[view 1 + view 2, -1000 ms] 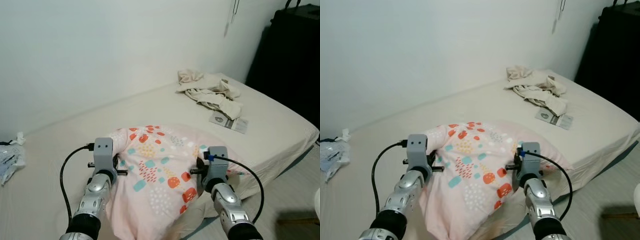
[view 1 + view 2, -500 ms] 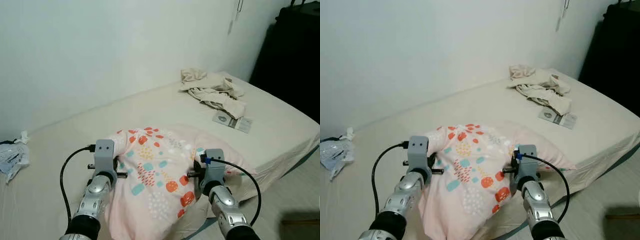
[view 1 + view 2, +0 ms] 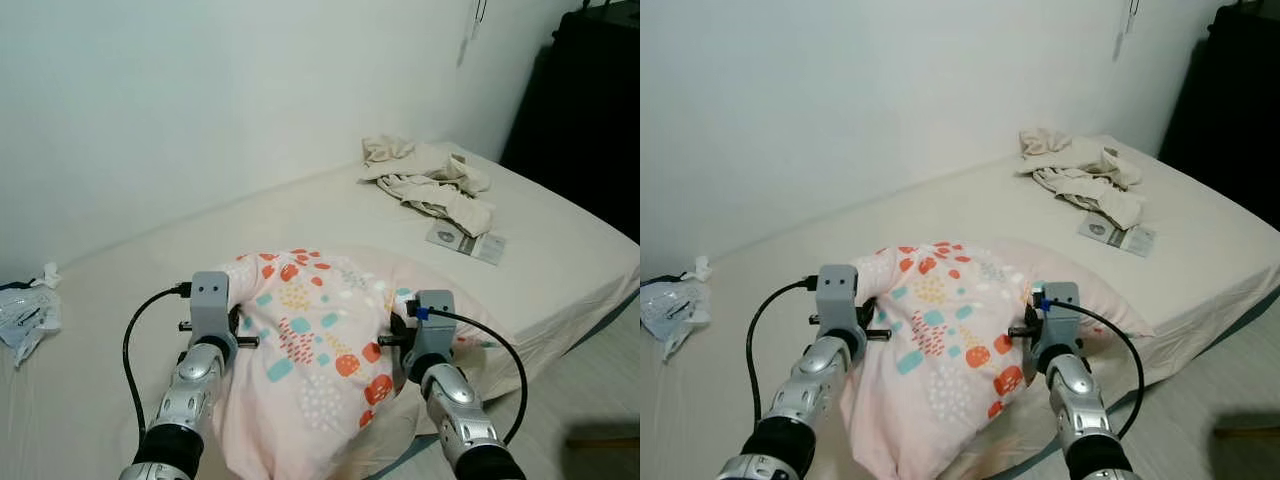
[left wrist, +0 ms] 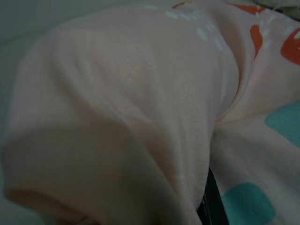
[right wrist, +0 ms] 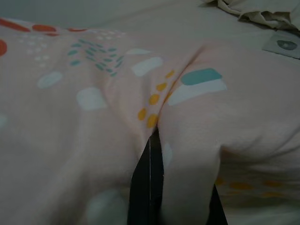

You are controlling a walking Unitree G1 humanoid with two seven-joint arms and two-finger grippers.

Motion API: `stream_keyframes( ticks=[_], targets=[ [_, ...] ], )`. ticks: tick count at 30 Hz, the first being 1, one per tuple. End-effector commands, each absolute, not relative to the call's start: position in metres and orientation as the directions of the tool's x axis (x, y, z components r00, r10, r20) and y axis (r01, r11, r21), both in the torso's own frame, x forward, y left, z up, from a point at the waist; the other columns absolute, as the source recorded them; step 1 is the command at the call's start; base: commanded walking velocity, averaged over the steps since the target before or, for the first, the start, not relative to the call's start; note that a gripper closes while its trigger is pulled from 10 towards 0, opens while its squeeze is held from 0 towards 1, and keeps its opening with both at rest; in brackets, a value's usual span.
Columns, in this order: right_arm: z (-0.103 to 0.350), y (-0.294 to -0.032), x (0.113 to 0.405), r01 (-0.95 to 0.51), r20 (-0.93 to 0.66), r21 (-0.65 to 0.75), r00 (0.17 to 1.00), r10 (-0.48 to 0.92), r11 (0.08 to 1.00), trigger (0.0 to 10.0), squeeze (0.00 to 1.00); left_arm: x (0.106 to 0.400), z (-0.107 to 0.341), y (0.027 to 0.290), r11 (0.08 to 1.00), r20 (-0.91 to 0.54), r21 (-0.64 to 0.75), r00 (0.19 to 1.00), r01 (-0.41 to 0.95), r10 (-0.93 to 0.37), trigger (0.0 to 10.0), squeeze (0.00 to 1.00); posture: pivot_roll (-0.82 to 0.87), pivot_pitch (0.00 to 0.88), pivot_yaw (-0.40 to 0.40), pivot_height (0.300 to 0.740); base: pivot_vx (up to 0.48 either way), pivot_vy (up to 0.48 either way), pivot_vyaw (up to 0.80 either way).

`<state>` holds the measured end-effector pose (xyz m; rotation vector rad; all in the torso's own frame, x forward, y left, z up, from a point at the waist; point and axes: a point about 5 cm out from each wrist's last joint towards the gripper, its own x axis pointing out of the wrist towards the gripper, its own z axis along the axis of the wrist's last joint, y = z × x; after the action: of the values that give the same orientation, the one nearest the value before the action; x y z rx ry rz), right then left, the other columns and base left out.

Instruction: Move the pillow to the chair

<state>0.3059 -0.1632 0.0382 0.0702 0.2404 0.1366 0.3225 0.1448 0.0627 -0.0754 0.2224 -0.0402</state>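
While the pillow (image 3: 320, 340) lies between them over the bed (image 3: 560, 250), the left hand (image 3: 228, 322) pinches its 9 o'clock edge, and the right hand (image 3: 398, 330) its 3 o'clock edge.

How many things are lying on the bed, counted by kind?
Pink pillow with coloured spots: 1
Crumpled beige cloth pile: 1
Flat printed packet: 1
Clear plastic bag: 1
Total: 4

Two silver jointed metal arms carried grey box-shaped wrist housings; a looping black cable ran to each, the right one with a blue connector.
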Motion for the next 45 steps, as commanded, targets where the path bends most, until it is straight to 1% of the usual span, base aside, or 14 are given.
stream_keyframes(
  ticks=[1,4,11,12,15,27,41,42,45],
  targets=[
    [0.040,-0.153,0.308,-0.154,-0.222,0.112,0.959,0.176,0.982,10.0,0.00,0.322,0.064,0.143,0.996,-0.211,-0.086,0.976,0.035,-0.052,10.0,0.00,-0.01,0.052,0.071,0.740,0.000,0.000,0.00],
    [0.040,-0.147,0.308,-0.171,-0.217,0.118,0.957,0.193,0.978,10.0,0.00,0.321,0.064,0.143,0.996,-0.217,-0.082,0.974,0.043,-0.060,10.0,0.00,-0.01,0.050,0.076,0.740,0.000,0.000,0.00],
    [0.038,-0.147,0.306,-0.150,-0.228,0.124,0.958,0.176,0.981,10.0,0.00,0.321,0.066,0.149,0.994,-0.207,-0.103,0.977,0.024,-0.045,10.0,0.00,-0.01,0.052,0.074,0.740,0.000,0.000,0.00],
    [0.038,-0.147,0.305,-0.155,-0.225,0.126,0.957,0.181,0.980,10.0,0.00,0.321,0.068,0.151,0.992,-0.200,-0.123,0.979,0.014,-0.038,10.0,0.00,-0.01,0.057,0.077,0.740,0.000,0.000,0.00],
    [0.036,-0.149,0.304,-0.154,-0.230,0.123,0.957,0.179,0.980,10.0,0.00,0.321,0.069,0.152,0.993,-0.193,-0.112,0.980,0.026,-0.048,10.0,0.00,-0.01,0.051,0.077,0.740,0.000,0.000,0.00],
    [0.033,-0.152,0.300,-0.141,-0.241,0.122,0.956,0.167,0.982,10.0,0.00,0.318,0.068,0.150,0.994,-0.196,-0.091,0.978,0.052,-0.069,10.0,0.00,-0.02,0.056,0.083,0.740,0.000,-0.368,0.00],
    [0.033,-0.156,0.301,-0.129,-0.245,0.116,0.957,0.155,0.985,10.0,0.00,0.318,0.070,0.152,0.996,-0.200,-0.073,0.978,0.051,-0.065,10.0,0.00,-0.01,0.056,0.089,0.740,0.000,-0.395,0.00],
    [0.033,-0.157,0.301,-0.127,-0.246,0.116,0.957,0.152,0.985,10.0,0.00,0.319,0.069,0.154,0.998,-0.227,-0.040,0.973,0.038,-0.046,10.0,0.00,-0.01,0.057,0.088,0.740,0.000,0.000,0.00],
    [0.033,-0.158,0.300,-0.124,-0.247,0.117,0.957,0.150,0.985,10.0,0.00,0.320,0.070,0.153,0.998,-0.229,-0.023,0.972,0.053,-0.057,10.0,0.00,-0.01,0.055,0.088,0.740,0.000,0.310,0.00]
  ],
)
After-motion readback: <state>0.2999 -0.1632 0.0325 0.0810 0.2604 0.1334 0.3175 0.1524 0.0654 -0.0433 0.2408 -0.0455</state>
